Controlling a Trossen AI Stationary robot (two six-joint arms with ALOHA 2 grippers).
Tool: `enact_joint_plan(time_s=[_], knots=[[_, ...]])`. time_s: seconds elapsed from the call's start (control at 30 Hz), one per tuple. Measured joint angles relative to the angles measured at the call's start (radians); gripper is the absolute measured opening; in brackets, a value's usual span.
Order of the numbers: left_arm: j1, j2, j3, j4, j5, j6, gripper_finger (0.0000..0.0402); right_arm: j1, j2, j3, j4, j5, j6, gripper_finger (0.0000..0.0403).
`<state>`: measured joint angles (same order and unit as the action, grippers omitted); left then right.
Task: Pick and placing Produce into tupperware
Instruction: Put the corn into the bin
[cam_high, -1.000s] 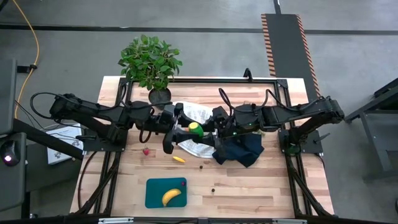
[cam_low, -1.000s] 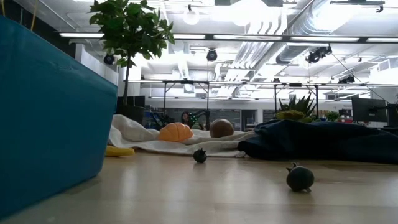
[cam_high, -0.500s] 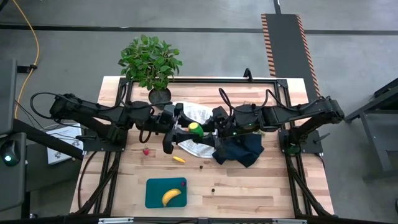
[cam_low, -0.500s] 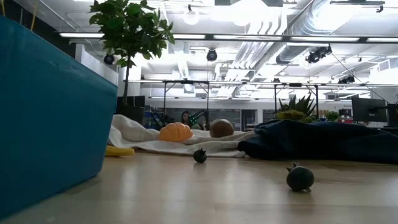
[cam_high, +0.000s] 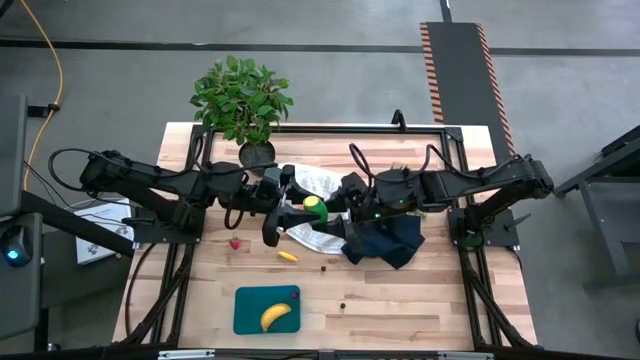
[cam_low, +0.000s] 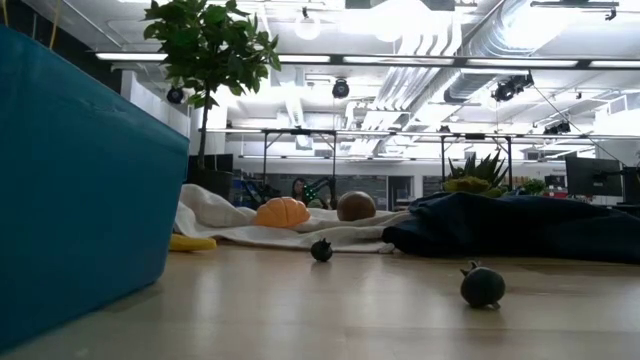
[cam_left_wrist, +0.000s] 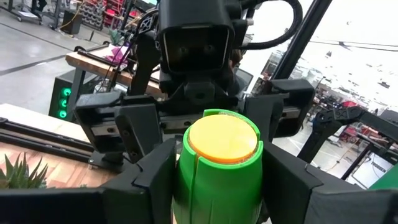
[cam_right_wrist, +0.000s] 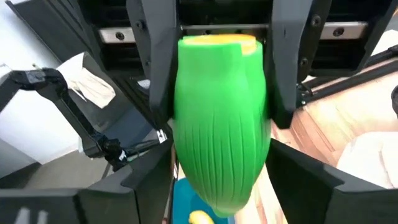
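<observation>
High over the middle of the table my two grippers face each other across a green pear-shaped piece that has a flat yellow end. My left gripper is shut on it. My right gripper is open, with a finger close on either side of the narrow lower part. The teal tupperware stands near the front edge and holds a banana. An orange piece and a brown ball lie on the white cloth. My left gripper pinches the green piece by the two sides of its wide upper part, just under the yellow end, between its two fingers. The fingers come in level from the table's left. The piece stands about upright, yellow end up, lifted clear above the cloths.
A dark navy cloth lies right of the middle and a potted plant stands at the far edge. On the bare wood lie a red bit, a small yellow piece and two dark bits.
</observation>
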<state>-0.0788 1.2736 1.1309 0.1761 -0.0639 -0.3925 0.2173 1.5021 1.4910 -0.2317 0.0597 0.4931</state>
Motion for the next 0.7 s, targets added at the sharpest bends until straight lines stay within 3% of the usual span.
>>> enact_joint_plan(time_s=[0.23,0.53,0.7], knots=[[0.000,0.000,0.000,0.000,0.000,0.000,0.0182,0.000,0.000,0.000,-0.034,-0.011,0.007,0.0240],[0.000,0.000,0.000,0.000,0.012,0.007,0.0184,0.000,0.000,0.000,-0.205,-0.071,0.032,0.0241],[0.000,0.000,0.000,-0.003,0.033,0.006,0.0180,0.000,0.000,0.000,-0.367,-0.169,0.053,0.0241]])
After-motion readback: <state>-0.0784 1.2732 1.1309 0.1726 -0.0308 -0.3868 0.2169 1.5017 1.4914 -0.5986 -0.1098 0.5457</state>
